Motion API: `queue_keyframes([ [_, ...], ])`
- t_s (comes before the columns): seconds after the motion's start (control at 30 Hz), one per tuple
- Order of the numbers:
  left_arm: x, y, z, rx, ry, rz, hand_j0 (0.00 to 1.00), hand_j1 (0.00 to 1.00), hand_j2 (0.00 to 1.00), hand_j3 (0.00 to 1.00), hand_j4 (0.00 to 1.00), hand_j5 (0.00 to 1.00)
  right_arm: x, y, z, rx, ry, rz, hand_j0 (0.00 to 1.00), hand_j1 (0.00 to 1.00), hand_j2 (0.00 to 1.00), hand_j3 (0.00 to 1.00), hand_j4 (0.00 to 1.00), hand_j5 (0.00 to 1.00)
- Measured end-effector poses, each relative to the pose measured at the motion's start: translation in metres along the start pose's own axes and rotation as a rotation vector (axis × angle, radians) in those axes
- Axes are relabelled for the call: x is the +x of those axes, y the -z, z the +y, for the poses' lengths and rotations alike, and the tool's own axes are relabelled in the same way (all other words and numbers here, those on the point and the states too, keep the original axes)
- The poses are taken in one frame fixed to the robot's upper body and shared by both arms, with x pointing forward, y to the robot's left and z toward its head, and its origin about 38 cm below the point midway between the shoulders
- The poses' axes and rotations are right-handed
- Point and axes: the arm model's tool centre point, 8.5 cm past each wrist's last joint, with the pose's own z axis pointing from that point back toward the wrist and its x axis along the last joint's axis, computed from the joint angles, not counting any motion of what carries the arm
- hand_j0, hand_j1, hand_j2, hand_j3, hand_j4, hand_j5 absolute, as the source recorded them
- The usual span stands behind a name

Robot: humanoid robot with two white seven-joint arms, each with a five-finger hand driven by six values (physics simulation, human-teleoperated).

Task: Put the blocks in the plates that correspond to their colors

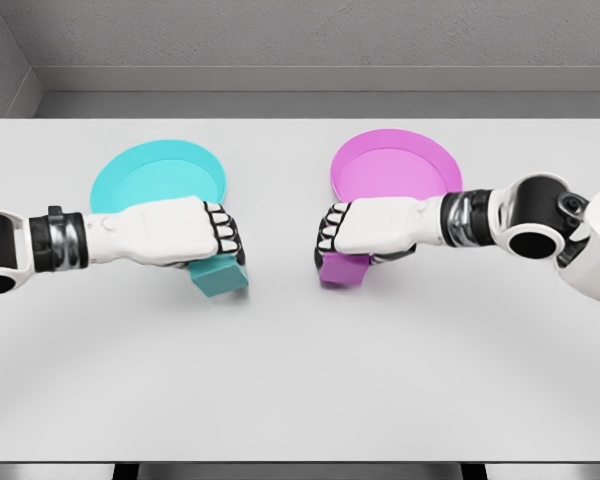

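Gripping both blocks mid-tabletop.
Left hand [185,232] holds the teal block [220,277], right hand [365,228] the magenta block [343,269]; the tilted teal block could slip before reaching its plate [140,170].

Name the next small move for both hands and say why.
Probably lift. The left hand is curled on the teal cube block, the right hand on the magenta cube block; both sit on the white table, short of the round cyan plate and pink plate.
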Motion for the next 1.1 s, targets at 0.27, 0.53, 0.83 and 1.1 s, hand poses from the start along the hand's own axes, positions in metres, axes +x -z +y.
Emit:
queue_keyframes([
  [0.27, -0.033, -0.01, 0.022, 0.034, 0.022, 0.083, 0.53, 0.53, 0.53, 0.53, 0.53, 0.53, -0.009, -0.01, -0.035, -0.075, -0.03, 0.042, 0.52, 0.52, 0.52, 0.52, 0.52, 0.52],
  [0.53, -0.069, -0.015, 0.014, 0.036, -0.028, 0.18, 0.52, 0.52, 0.52, 0.52, 0.52, 0.52, -0.043, -0.024, -0.043, -0.117, 0.053, 0.17, 0.52, 0.52, 0.52, 0.52, 0.52, 0.52],
  [0.83, -0.111, -0.029, 0.001, 0.005, -0.089, 0.305, 0.52, 0.52, 0.52, 0.52, 0.52, 0.52, -0.087, -0.041, -0.033, -0.121, 0.206, 0.368, 0.52, 0.52, 0.52, 0.52, 0.52, 0.52],
  [1.1, -0.12, -0.03, -0.011, -0.025, -0.105, 0.337, 0.75, 0.75, 0.75, 0.75, 0.75, 0.75, -0.104, -0.036, -0.012, -0.083, 0.288, 0.428, 0.53, 0.53, 0.53, 0.53, 0.53, 0.53],
])
